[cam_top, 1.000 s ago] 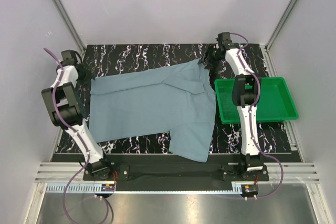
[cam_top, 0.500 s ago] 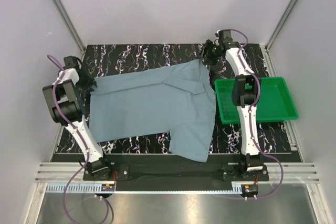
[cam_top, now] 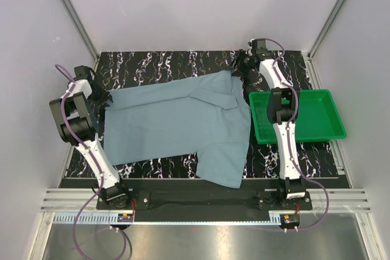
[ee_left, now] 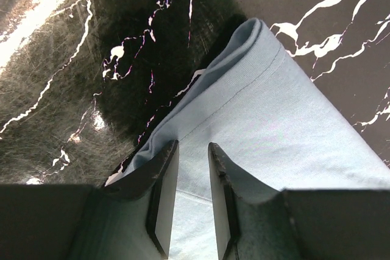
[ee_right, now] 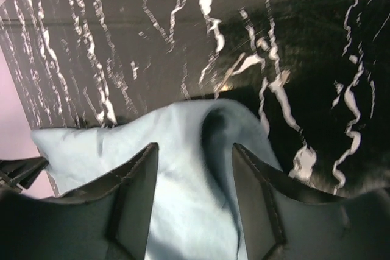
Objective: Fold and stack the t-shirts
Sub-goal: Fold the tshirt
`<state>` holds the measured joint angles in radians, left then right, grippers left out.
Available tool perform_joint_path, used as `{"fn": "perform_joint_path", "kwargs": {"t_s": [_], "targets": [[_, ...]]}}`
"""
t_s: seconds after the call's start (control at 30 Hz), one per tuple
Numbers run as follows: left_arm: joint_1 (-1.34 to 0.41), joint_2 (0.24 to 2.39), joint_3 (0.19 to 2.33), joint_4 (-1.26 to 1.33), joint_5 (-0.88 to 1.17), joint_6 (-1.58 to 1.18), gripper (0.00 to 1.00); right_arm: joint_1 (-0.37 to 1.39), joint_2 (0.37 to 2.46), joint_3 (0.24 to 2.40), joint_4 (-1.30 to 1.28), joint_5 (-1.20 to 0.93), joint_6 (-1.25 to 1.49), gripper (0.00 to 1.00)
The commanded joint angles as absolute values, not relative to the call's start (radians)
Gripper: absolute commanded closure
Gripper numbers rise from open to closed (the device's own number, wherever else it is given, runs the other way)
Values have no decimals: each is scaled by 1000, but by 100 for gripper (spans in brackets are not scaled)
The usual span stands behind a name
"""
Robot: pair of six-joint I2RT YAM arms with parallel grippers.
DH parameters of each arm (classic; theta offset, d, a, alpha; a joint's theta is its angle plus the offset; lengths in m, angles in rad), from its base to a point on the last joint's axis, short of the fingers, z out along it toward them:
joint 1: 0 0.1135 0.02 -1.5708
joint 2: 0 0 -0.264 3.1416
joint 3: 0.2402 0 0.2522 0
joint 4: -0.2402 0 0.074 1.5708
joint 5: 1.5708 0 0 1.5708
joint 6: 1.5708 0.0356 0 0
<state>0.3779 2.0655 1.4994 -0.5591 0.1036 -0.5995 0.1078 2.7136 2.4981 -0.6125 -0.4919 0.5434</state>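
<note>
Lying spread across the black, white-veined desk [cam_top: 158, 65], the blue-grey t-shirt [cam_top: 177, 123] reaches from the left edge almost to the green tray [cam_top: 317, 117] on the right. One flap of it runs down to the near edge of the desk.

The left end effector [ee_left: 192, 147] sits at the shirt's far-left corner. In the left wrist view its two fingers stand close together over a folded, stitched edge of the cloth. Blue fabric fills the narrow gap between them, so they are still parted over that edge, not pinching it.

The right end effector [ee_right: 195, 150] is at the shirt's far-right corner, close to the back of the desk. Its fingers [ee_right: 131, 193] are spread wide apart, one on either side of a small raised bump of cloth. The cloth lies between them without being squeezed, so this end effector is open.

The tray sits just beside the shirt's right edge, and the right arm crosses over the tray's left part.
</note>
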Motion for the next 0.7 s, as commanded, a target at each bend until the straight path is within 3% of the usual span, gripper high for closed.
{"fn": "perform_joint_path", "kwargs": {"t_s": [0.0,0.13,0.17,0.2,0.27,0.37,0.47,0.5,0.53,0.57,0.67], "targets": [[380,2075,1525,-563,100,-586,68,110,2746,2562,-546,-505,586,47],[382,2082,1528,-574,83,-584,68,110,2752,2569,-526,-470,611,58],[383,2085,1528,-577,78,-586,68,109,2746,2568,-543,-447,609,64],[383,2086,1534,-584,75,-587,68,106,2738,2565,-555,-392,607,77],[385,2091,1532,-587,72,-588,68,104,2701,2534,-587,-327,609,87],[385,2094,1529,-586,71,-589,68,101,2646,2468,-563,-255,617,92],[387,2094,1528,-583,69,-589,68,98,2669,2534,-615,-213,603,98],[387,2094,1528,-586,71,-586,68,97,2681,2554,-621,-230,601,95],[387,2092,1532,-589,69,-587,68,94,2703,2569,-621,-260,598,87],[387,2091,1532,-591,69,-586,68,94,2712,2604,-633,-288,598,72],[387,2072,1534,-600,68,-592,67,94,2692,2629,-713,-293,569,50]]}}
